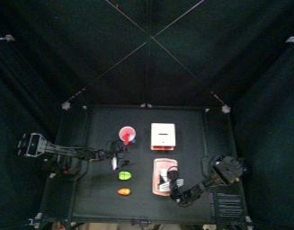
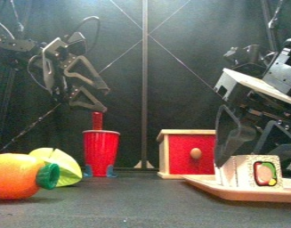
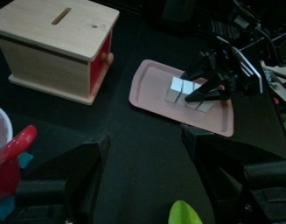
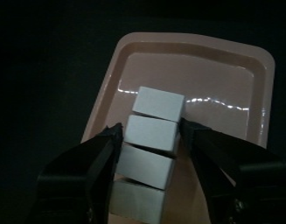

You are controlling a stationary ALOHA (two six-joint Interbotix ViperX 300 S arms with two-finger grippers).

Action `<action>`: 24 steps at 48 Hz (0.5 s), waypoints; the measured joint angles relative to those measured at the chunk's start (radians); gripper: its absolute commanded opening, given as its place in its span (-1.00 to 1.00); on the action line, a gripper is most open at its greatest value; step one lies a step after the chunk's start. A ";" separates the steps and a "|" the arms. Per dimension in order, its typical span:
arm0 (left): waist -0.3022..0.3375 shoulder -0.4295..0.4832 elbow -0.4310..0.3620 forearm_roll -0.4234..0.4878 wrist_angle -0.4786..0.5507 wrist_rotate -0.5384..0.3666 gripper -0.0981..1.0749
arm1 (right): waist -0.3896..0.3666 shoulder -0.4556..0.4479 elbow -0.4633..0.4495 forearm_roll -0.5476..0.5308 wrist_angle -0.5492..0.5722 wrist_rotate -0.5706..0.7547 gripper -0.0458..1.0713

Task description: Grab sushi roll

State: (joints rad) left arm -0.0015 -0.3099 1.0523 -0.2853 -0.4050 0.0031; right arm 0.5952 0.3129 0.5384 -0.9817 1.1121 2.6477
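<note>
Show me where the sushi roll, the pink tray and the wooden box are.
sushi roll (image 4: 149,144): right wrist view, top of the row's middle.
pink tray (image 3: 155,77): left wrist view, bare floor.
wooden box (image 2: 186,151): front view, red front face.

You see the sushi roll pieces (image 4: 152,149), four white blocks in one straight row, lying flat between the right gripper's (image 4: 153,164) fingers (image 4: 111,162), one block beyond the tips.
</note>
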 measured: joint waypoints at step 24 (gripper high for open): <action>-0.002 0.000 0.002 0.000 -0.002 0.000 0.83 | -0.005 0.005 0.006 0.005 -0.015 0.000 0.57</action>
State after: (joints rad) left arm -0.0031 -0.3099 1.0538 -0.2853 -0.4065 0.0031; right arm 0.5906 0.3175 0.5446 -0.9771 1.0968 2.6477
